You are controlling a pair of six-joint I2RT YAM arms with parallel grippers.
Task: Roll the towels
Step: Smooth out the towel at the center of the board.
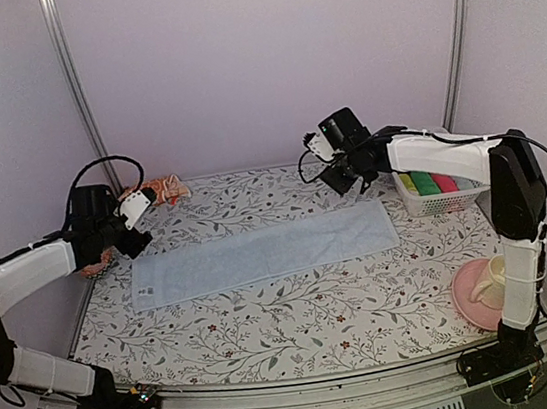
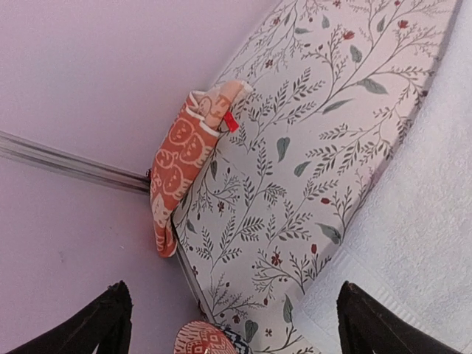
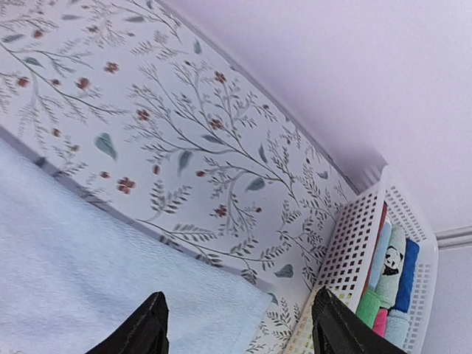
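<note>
Pale lilac walls close in a table (image 1: 298,312) covered with a cloth printed in leafy sprigs and small red flowers. Two white-and-black arms reach in from the near edge, one from each side.

Flat across the middle of the table lies the light blue towel (image 1: 260,254), spread out long from left to right and not rolled at all. Just past its right end stands a white slotted basket (image 1: 445,206) against the right wall, holding a row of rolled cloths (image 1: 432,184) in yellow, green, pink and blue; the right wrist view shows a panda print on one of them. Nearer than the blue towel's right end, by the right arm's base, a pink plate (image 1: 465,302) carries a cream cup (image 1: 490,283).

Beyond the blue towel's left end, in the far left corner, the orange-red towel (image 1: 163,191) with white face prints lies crumpled against the wall and the table's edge, well apart from the blue one.

Left fingers (image 2: 99,332) hang above the blue towel's left end, spread wide and grasping nothing. Right fingers (image 3: 147,335) hover over its far right corner, likewise parted with only cloth and table below them.
</note>
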